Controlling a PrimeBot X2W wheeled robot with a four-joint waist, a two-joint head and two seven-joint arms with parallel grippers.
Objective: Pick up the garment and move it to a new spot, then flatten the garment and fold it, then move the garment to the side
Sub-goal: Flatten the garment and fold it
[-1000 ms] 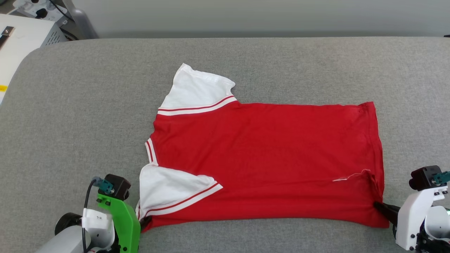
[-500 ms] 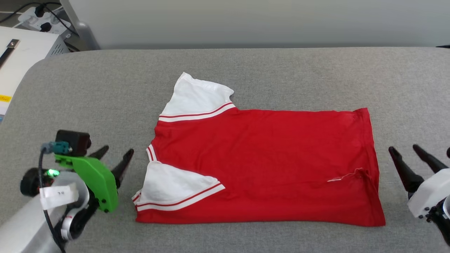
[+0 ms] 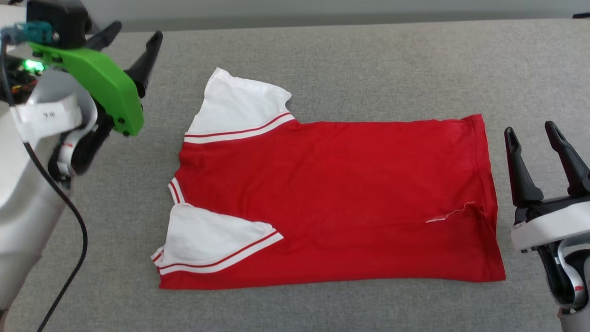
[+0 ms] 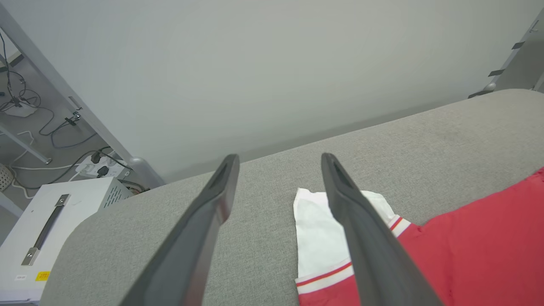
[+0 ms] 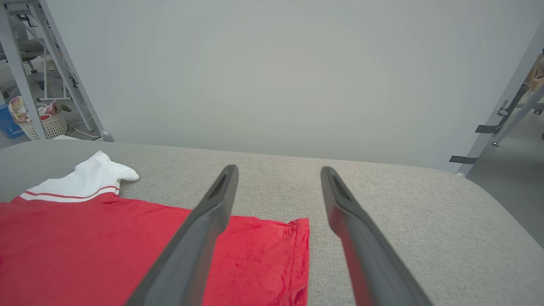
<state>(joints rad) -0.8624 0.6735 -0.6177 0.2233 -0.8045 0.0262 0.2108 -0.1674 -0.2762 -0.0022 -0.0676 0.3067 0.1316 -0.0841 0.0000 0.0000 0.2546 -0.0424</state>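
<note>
Head view | left gripper (image 3: 136, 31) at 10 o'clock, fingers spread, empty, apart from shirt | shirt (image 3: 332, 193) flat at centre of grey pad (image 3: 368, 55), sleeves toward 9, hem (image 3: 489, 184) toward 3 | right gripper (image 3: 530, 129) at 3 o'clock, spread, empty, just beside hem | judged soft, light, limp; pinch the edge at shoulder and hem corners.

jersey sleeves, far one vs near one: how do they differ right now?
The far sleeve sticks out beyond the red body onto the grey surface; the near sleeve lies folded in on the red. The far sleeve's end looks rumpled, the near sleeve flatter. Shared: both white with red-and-white striped trim.
</note>
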